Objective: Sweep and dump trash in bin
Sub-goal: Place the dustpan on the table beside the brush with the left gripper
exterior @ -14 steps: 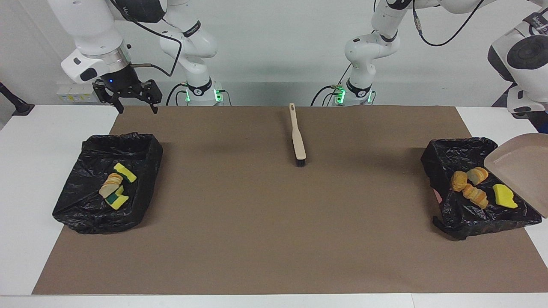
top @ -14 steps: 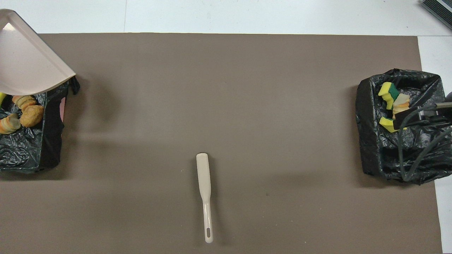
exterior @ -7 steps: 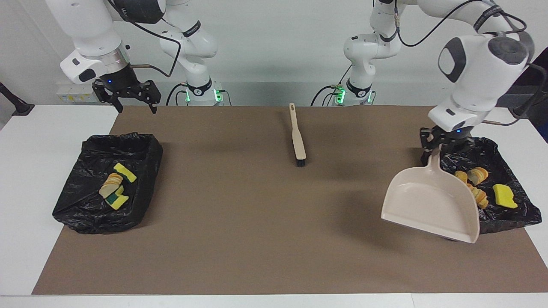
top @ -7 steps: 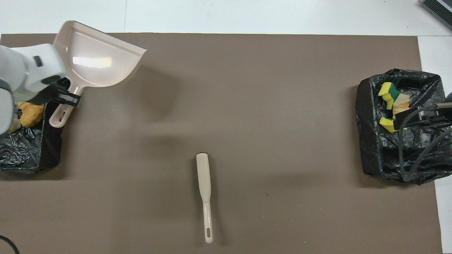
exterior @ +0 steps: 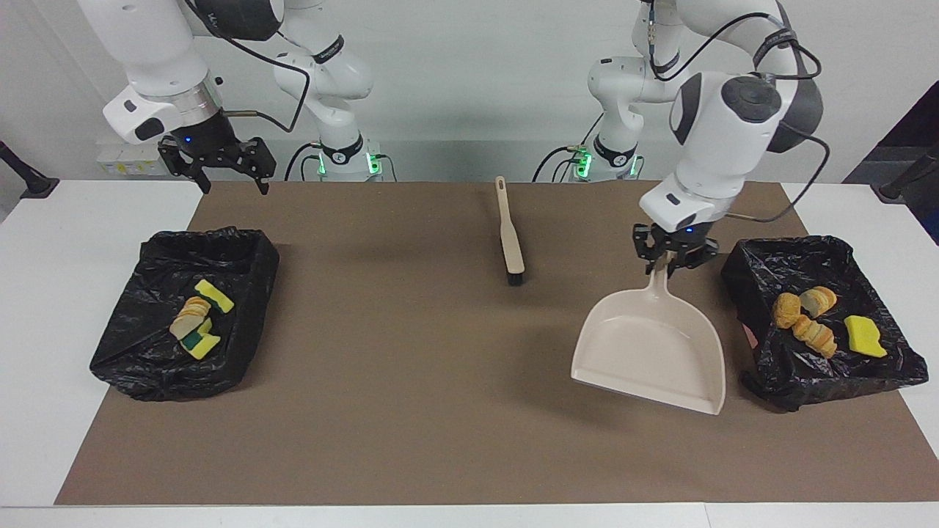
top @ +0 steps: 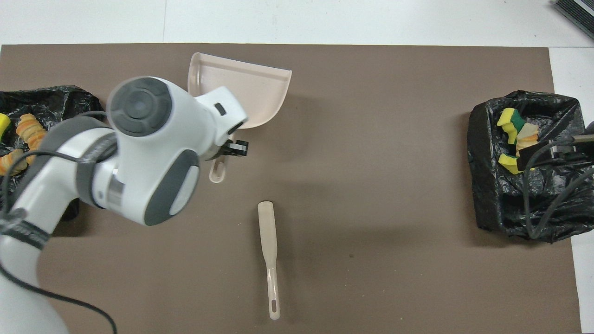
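Gripping the dustpan (exterior: pixel 653 350) by its slim handle, the left gripper (exterior: pixel 673 258) holds the smooth beige plastic scoop tilted above the brown mat (exterior: pixel 411 352), at about 9 o'clock from the bin at the left arm's end (exterior: pixel 821 367) in the facing view. That bin is a shallow tray lined with crinkled, glossy black plastic; in it lie golden-brown ridged bread rolls (exterior: pixel 803 317) and a flat yellow sponge chunk (exterior: pixel 864 336). The pan itself looks empty, a fan-shaped tray with raised side walls and a straight lip.

A second black-lined bin (exterior: pixel 183 323) sits at the right arm's end, holding pale sliced rolls and yellow, green-backed sponge pieces (exterior: pixel 199 319). The right gripper (exterior: pixel 218 174) waits above the mat's corner at 12 o'clock from that bin, fingers spread apart and holding nothing.

Mid-table near the robots lies a long beige brush (exterior: pixel 509 233), handle slot toward the arm bases, dark bristles at its other end. No readable writing shows anywhere.
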Controlling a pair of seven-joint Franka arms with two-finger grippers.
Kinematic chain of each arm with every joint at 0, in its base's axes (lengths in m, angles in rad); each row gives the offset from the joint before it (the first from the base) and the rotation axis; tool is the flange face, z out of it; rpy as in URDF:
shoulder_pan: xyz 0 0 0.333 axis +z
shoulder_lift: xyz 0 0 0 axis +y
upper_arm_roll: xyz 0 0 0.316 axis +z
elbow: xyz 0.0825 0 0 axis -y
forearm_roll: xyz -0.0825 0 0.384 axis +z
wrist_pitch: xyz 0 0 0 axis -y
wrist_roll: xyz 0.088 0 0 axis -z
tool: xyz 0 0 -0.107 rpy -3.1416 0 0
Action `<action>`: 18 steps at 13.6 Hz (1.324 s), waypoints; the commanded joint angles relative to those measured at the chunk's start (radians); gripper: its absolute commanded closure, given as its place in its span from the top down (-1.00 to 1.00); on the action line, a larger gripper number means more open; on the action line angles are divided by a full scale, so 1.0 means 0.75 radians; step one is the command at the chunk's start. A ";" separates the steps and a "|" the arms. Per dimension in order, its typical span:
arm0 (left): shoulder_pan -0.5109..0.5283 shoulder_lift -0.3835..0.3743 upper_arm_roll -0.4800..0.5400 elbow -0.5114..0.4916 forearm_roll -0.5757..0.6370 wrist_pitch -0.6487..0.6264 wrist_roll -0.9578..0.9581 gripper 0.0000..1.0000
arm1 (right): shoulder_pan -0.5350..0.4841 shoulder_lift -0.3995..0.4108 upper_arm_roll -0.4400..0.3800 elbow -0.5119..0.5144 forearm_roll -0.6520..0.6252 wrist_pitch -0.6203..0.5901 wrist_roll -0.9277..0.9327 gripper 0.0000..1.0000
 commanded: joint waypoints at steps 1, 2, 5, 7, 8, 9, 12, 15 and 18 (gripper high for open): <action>-0.091 0.106 0.027 0.003 -0.040 0.108 -0.058 -1.00 | -0.014 -0.032 0.011 -0.034 -0.002 -0.012 0.016 1.00; -0.101 0.106 0.027 -0.014 -0.057 0.129 -0.060 -1.00 | -0.014 -0.032 0.011 -0.034 -0.002 -0.012 0.016 1.00; -0.136 0.122 0.029 -0.040 -0.059 0.145 -0.099 -1.00 | -0.014 -0.032 0.011 -0.034 -0.002 -0.012 0.016 1.00; -0.146 0.114 0.027 -0.091 -0.081 0.198 -0.123 -1.00 | -0.014 -0.032 0.011 -0.034 -0.002 -0.012 0.016 1.00; -0.164 0.108 0.027 -0.110 -0.085 0.203 -0.150 -1.00 | -0.014 -0.032 0.011 -0.034 -0.002 -0.012 0.021 1.00; -0.203 0.130 0.029 -0.128 -0.085 0.223 -0.239 -1.00 | -0.014 -0.032 0.011 -0.034 -0.002 -0.012 0.017 1.00; -0.234 0.176 0.029 -0.122 -0.083 0.303 -0.295 -1.00 | -0.014 -0.032 0.011 -0.034 -0.002 -0.012 0.016 1.00; -0.228 0.180 0.029 -0.126 -0.083 0.325 -0.293 -0.62 | -0.014 -0.032 0.011 -0.034 -0.002 -0.012 0.016 1.00; -0.214 0.157 0.044 -0.120 -0.077 0.309 -0.295 1.00 | -0.014 -0.032 0.011 -0.034 -0.002 -0.012 0.016 1.00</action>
